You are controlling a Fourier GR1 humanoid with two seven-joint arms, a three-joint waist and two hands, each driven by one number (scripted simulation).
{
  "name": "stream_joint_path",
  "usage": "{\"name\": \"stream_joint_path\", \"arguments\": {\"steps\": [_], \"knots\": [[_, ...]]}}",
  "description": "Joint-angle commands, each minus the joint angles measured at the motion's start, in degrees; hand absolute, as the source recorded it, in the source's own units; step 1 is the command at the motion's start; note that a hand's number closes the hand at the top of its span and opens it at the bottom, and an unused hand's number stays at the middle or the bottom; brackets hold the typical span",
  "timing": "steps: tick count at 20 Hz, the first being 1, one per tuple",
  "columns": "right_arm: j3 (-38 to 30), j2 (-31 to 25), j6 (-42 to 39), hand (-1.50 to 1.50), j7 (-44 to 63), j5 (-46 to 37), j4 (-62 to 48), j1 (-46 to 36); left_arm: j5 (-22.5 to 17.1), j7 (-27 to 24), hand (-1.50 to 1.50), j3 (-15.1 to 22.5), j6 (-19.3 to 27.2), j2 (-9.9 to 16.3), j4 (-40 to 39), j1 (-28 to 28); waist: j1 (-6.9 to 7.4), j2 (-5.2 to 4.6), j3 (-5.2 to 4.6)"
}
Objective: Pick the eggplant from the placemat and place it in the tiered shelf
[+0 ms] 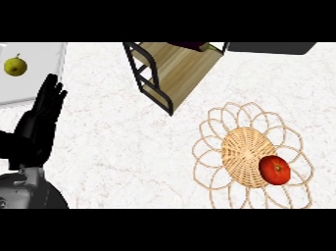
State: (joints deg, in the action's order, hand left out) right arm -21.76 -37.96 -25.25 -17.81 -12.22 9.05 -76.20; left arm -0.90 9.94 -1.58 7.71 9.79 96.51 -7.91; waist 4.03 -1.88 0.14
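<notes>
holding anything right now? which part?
Nothing is held. The left hand is open with straight fingers, resting on nothing; the right hand is out of view.

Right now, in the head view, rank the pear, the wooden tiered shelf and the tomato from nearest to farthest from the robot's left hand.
From the left hand:
1. Pear, just above its fingertips, on the pale tray at upper left.
2. Tiered shelf, top centre.
3. Tomato, far right, on the wicker placemat.

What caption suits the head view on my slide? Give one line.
Left robot hand rests open beside a tray with a pear; eggplant on the shelf; tomato on a placemat.
</notes>
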Motion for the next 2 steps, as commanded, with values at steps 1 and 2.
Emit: {"name": "stream_joint_path", "arguments": {"steps": [1,2], "knots": [[-0.62,-2.58,-2.77,-1.5,-1.13,0.33,-0.35,0.78,-0.6,2.63,0.0,0.01,-0.58,0.5,1.13,-1.21,0.44,-0.06,0.04],[-0.58,-4.33,-5.06,-1.5,-1.79,0.26,-0.36,1.28,1.44,0.13,0.0,1.59,1.08,-1.53,-0.42,0.12,0.4,-0.29,0.04]]}}
